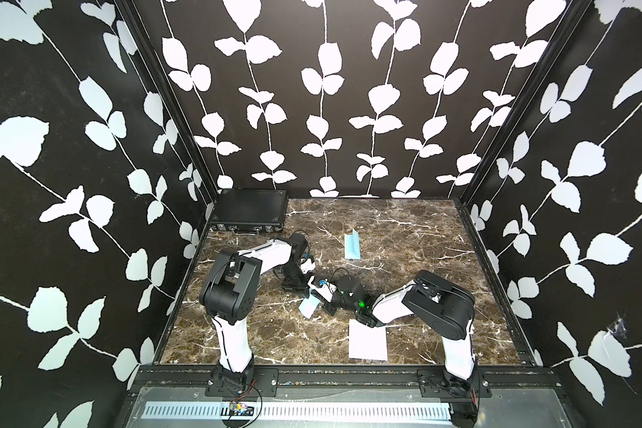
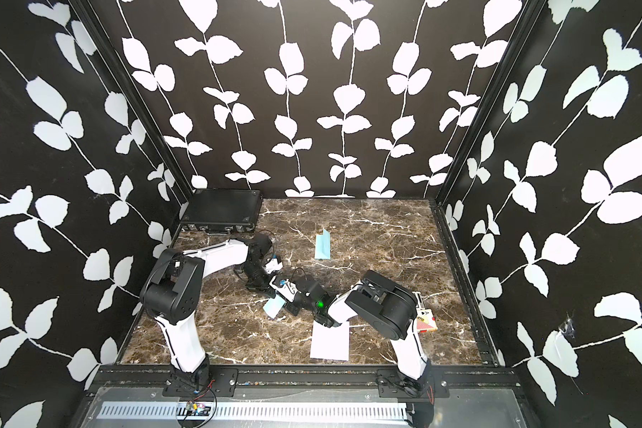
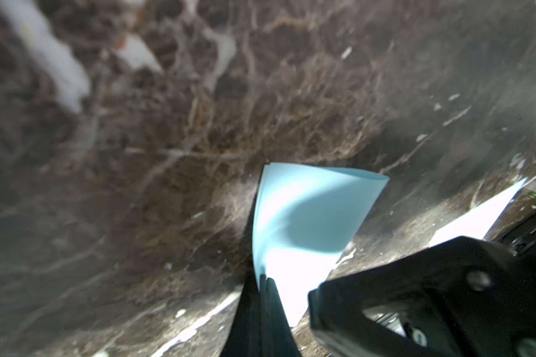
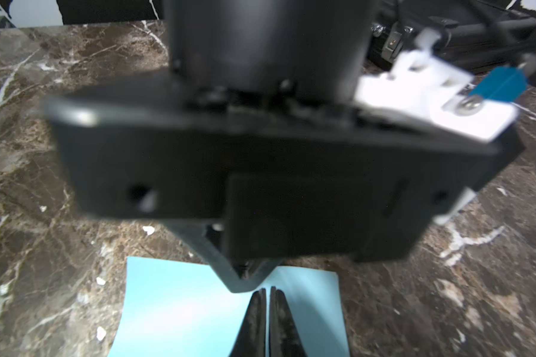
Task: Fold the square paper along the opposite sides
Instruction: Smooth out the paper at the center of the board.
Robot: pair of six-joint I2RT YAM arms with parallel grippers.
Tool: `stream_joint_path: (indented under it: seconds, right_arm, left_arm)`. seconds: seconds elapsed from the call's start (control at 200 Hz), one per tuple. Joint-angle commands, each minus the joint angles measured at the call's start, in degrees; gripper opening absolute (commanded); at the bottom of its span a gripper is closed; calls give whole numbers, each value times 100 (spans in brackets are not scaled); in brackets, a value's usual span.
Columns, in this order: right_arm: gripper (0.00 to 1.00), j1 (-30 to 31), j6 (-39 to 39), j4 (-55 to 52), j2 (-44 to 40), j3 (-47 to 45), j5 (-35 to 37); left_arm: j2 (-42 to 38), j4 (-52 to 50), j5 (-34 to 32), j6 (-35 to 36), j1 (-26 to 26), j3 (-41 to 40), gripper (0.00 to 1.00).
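The square paper [image 1: 308,307] [image 2: 274,307] is light blue and hangs, bent over on itself, just above the marble table between both arms. My left gripper [image 3: 265,279] is shut on one edge of the paper [image 3: 307,216], which curls away from its fingers. My right gripper [image 4: 267,292] comes from the opposite side, tip to tip with the left one. It is nearly shut and still closing, with a thin strip of the paper [image 4: 174,306] showing between its fingers. In both top views the two grippers [image 1: 314,294] [image 2: 280,294] meet at the table's middle.
A folded blue paper [image 1: 352,247] stands further back. A white sheet [image 1: 367,341] lies flat near the front edge, partly under the right forearm. A black case [image 1: 251,211] fills the back left corner. A card box [image 2: 425,320] sits behind the right arm.
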Motion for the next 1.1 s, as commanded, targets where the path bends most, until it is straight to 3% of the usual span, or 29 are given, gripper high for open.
stream_joint_path:
  seconds: [0.0, 0.36, 0.55, 0.71, 1.095]
  right_arm:
    - [8, 60, -156, -231, 188, 120, 173]
    - [6, 106, -313, -909, -198, -673, 704]
    - [5, 112, -256, -1142, -685, -972, 452]
    - [5, -65, 32, -781, -1095, -706, 239]
    - [1, -89, -5, -283, 201, 496, 361]
  left_arm:
    - [16, -8, 108, -62, 73, 105, 0]
    - [72, -1, 22, -135, 335, 98, 0]
    - [63, 9, 59, -154, 349, 89, 0]
    - [57, 17, 107, -170, 348, 81, 0]
    - [26, 8, 123, -162, 348, 103, 0]
